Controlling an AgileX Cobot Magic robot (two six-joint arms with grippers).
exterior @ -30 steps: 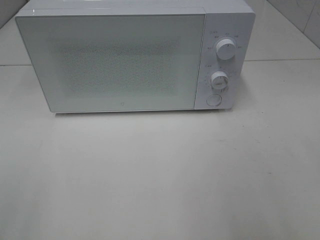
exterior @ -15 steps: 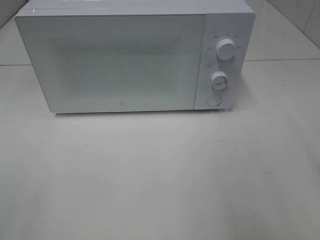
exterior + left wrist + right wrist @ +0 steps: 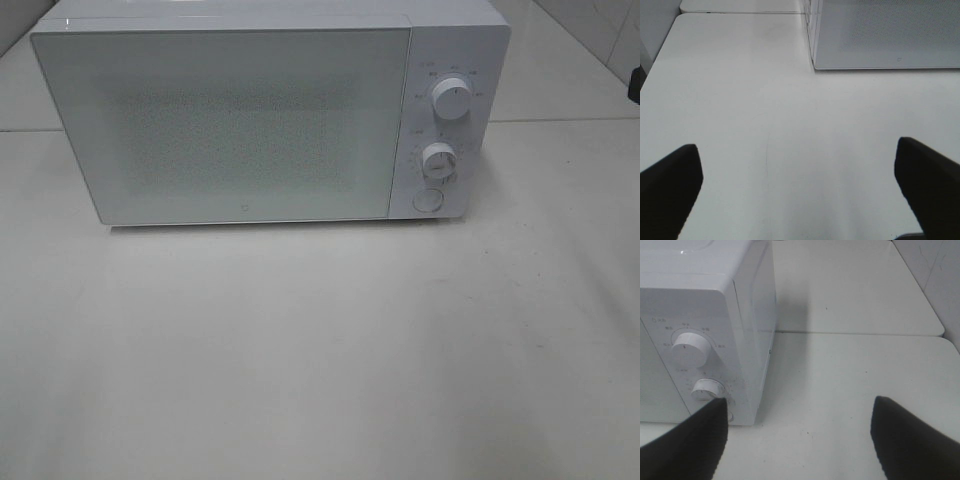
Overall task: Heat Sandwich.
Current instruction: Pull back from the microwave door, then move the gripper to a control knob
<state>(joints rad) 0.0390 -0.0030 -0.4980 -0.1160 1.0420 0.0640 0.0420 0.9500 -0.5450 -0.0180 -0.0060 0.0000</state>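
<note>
Left hand (image 3: 796, 147): released. Both dark fingers (image 3: 670, 192) are spread wide with nothing between them. It hovers over bare white desk (image 3: 765, 100), short of the microwave's front lower corner and off to the door side.

Right hand (image 3: 800, 404): also released, fingers wide apart and empty. It sits above the desk near the microwave's control end. One finger overlaps the panel's bottom corner in its wrist view; I cannot tell whether it touches.

From the high camera, neither hand shows over the open desk in front of the oven.

Microwave (image 3: 250, 120): white and upright, set back on the desk with its front facing the camera. The door (image 3: 220, 125) is shut, and its speckled, frosted panel gives no view inside. The control strip is to the right of the door: upper knob (image 3: 453, 100), lower knob (image 3: 439, 162) beneath it, and round button (image 3: 427, 200) at the bottom.

Sandwich: not seen in any view. With the door opaque, I cannot tell where it is.

Behind the oven, a seam (image 3: 560, 120) crosses the desk. Tiled wall (image 3: 600, 30) shows at the far right corner.
</note>
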